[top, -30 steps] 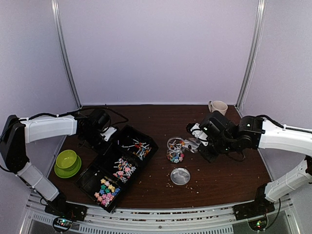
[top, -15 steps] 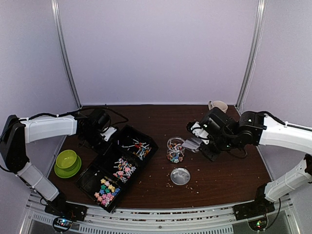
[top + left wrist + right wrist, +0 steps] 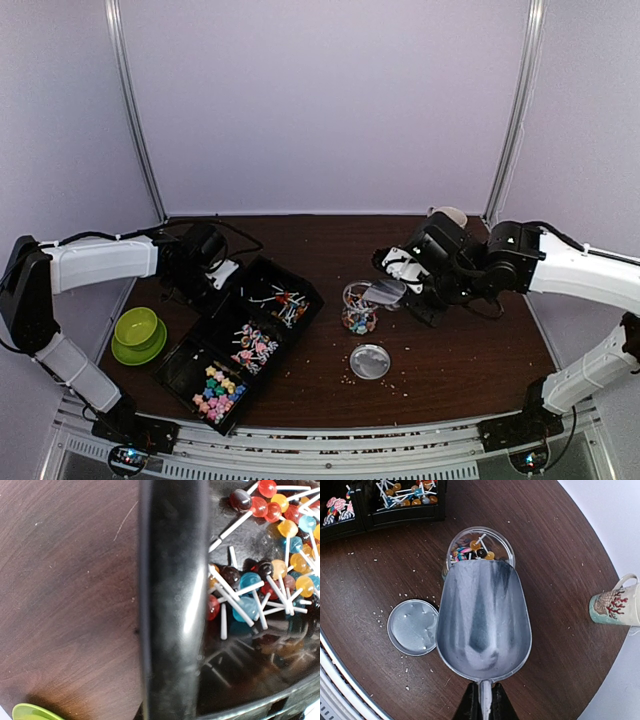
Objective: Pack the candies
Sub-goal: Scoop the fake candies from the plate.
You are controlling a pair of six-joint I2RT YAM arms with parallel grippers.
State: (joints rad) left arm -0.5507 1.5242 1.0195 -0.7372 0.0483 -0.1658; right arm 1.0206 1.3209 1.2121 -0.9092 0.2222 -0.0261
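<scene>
Cannot tell whether the left gripper (image 3: 220,274) is open or closed: no fingers in its wrist view, and from above just a dark-and-white shape against the far-left wall of the black tray (image 3: 172,600). Close and blurred there, that glossy wall, with lollipops (image 3: 250,587) heaped in the compartment behind it and cut off at the right edge, plus a lime-green sliver (image 3: 30,712) at the bottom corner. Farther along the tray, seen from above, pink-white wrapped pieces (image 3: 255,346) in the middle compartment and pastel bits (image 3: 217,390) in the nearest. Right gripper (image 3: 482,702) clamped tight on the thin handle of a metal scoop (image 3: 482,620), only its fingertips showing at the bottom edge. Scoop bowl bare inside, front lip over the near rim of the clear jar (image 3: 510,547), hiding part of the mouth; touching or not, impossible to say. More candies (image 3: 470,547) inside the jar. Round lid (image 3: 412,626) flat on the table (image 3: 560,645), just left of the scoop. Mug (image 3: 614,604) well apart to the right, clipped by the frame and partly hidden behind the arm from above. Bare, crumb-strewn wood between jar and mug; near table edge not far beyond the lid.
</scene>
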